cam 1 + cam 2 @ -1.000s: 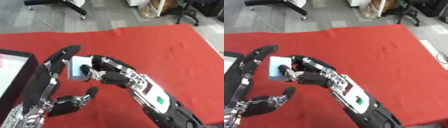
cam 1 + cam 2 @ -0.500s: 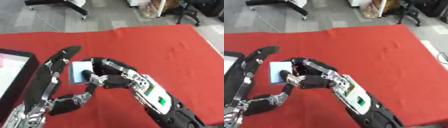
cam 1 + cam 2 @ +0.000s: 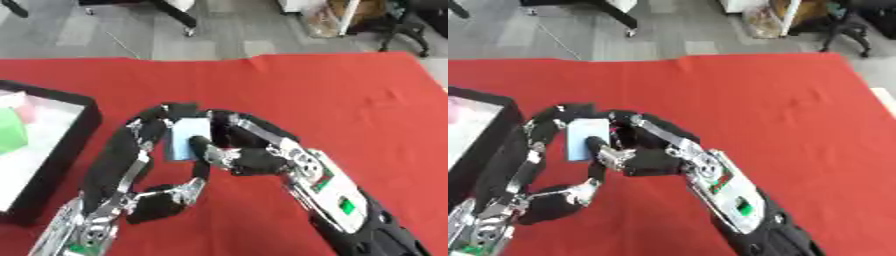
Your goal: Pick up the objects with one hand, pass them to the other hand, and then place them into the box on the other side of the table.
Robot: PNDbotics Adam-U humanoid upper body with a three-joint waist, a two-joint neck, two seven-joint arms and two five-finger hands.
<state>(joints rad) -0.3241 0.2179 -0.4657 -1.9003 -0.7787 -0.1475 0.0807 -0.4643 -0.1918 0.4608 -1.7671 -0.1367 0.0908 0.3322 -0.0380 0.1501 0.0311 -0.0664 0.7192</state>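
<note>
- Red cloth (image 3: 350,100) covers the table, with grey floor and chair legs beyond its far edge.
- At the middle left, the right hand (image 3: 249,150) has its fingers and thumb curled round a small light-blue block (image 3: 186,139), held above the cloth.
- Around the block's left side, the left hand (image 3: 131,165) is starting to close: its fingers arch over the top edge, the thumb hooks in below. Whether they already touch the block cannot be told.
- Risk: if the right hand lets go before the left has properly closed, the block would likely drop onto the cloth between the two palms.
- Risk: the two sets of fingers overlap closely, so they could snag one another or tip the block askew as it changes hands.
- At the left edge stands the black-walled box (image 3: 61,150), white inside, already holding a green piece (image 3: 10,131) and something pink (image 3: 22,107).
- Nothing lies between the hands and the box; only its near wall must be cleared.
</note>
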